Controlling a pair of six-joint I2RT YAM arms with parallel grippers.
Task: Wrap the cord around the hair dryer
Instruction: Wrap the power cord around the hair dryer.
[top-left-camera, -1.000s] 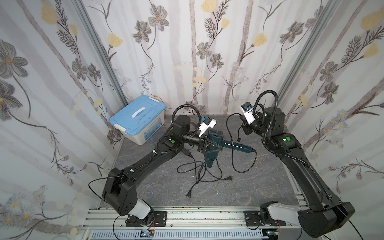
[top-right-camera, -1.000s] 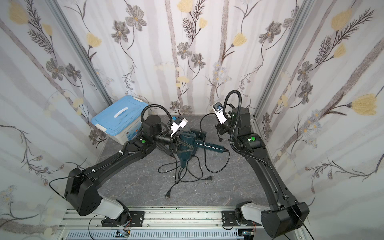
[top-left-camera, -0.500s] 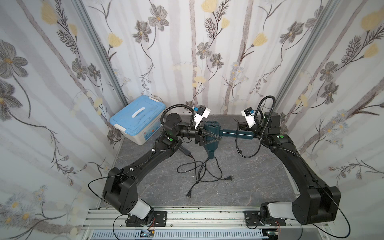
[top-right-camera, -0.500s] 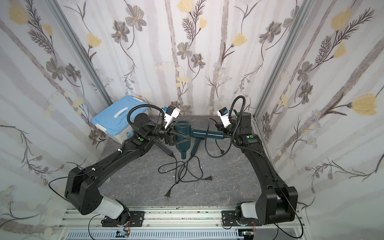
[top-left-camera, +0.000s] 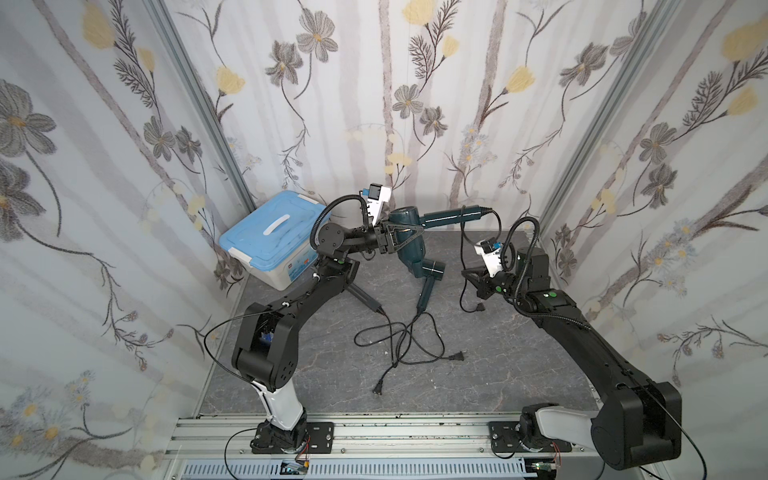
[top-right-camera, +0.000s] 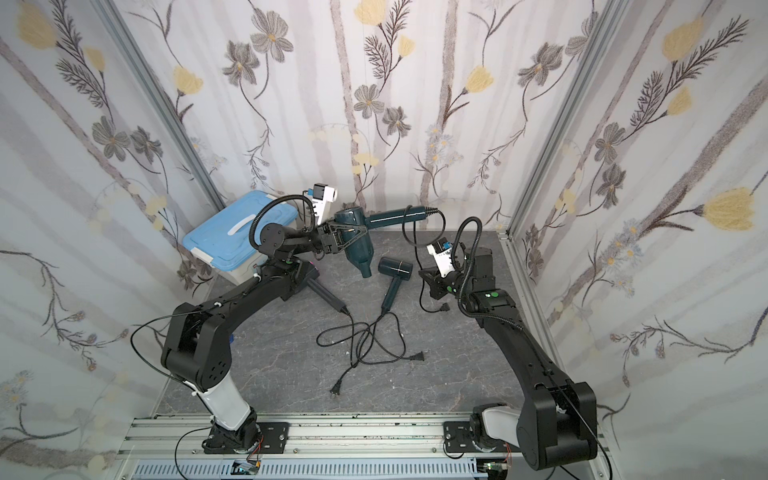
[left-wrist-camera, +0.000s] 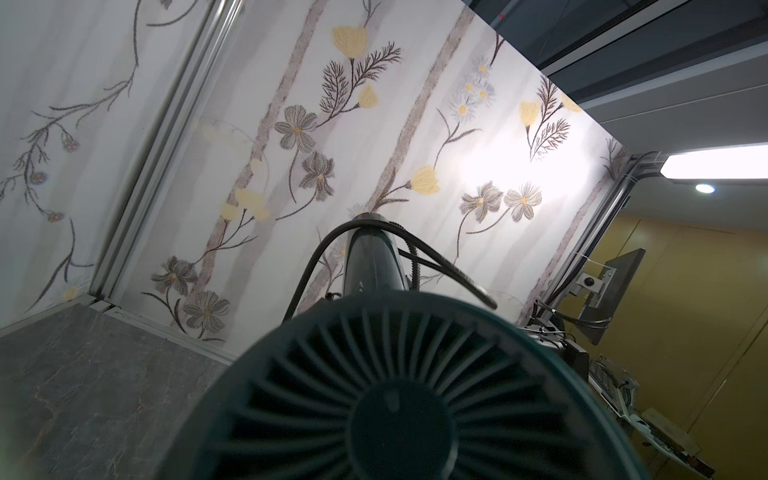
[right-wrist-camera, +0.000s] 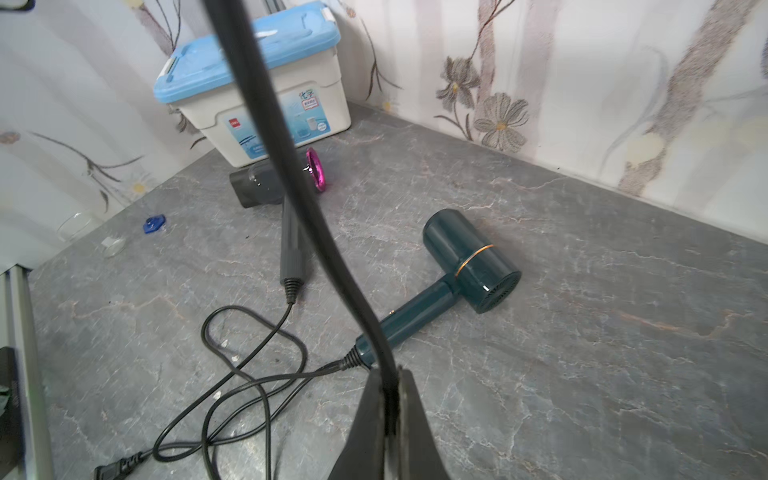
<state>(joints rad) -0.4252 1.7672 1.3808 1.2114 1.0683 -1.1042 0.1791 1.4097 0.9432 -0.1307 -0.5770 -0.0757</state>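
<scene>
Beginning the wrap, it seems, the left hand clamps the raised hair dryer while the right hand pinches its cord, which next needs looping around it.

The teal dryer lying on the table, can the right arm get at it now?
Probably not yet: the right claw is shut on the cord. The lying dryer looks close, with nothing between them.

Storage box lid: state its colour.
The lid is light blue; it shows best in the top left view.
</scene>
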